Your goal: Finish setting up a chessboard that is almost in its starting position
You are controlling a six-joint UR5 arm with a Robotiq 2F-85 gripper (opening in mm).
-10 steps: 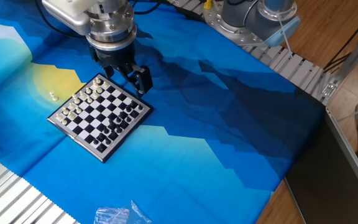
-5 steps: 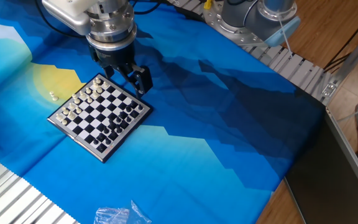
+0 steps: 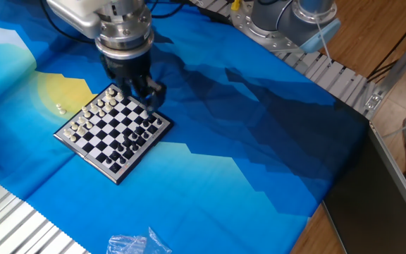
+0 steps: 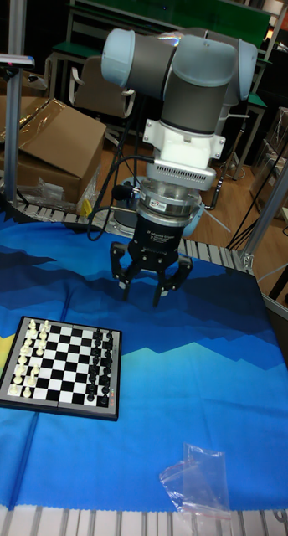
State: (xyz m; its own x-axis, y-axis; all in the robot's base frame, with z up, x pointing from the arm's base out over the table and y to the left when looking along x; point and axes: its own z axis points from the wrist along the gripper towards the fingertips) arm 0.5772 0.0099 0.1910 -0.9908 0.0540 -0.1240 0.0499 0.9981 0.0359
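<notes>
We see the chessboard (image 3: 113, 132) lying flat on a blue cloth (image 3: 245, 141) that covers the table. In the fixed view it sits at about 9 o'clock from the middle of the picture. White pieces (image 4: 27, 362) stand along one side of the board and black pieces (image 4: 100, 368) along the other side. Our gripper (image 4: 145, 291) hangs in the air above the cloth, up at about 1 o'clock from the board in the tall fixed view. Its jaws are spread apart and they hold nothing. A clear plastic bag (image 4: 196, 479) lies on the cloth near the front edge, well apart from the board, at about 5 o'clock from it.
</notes>
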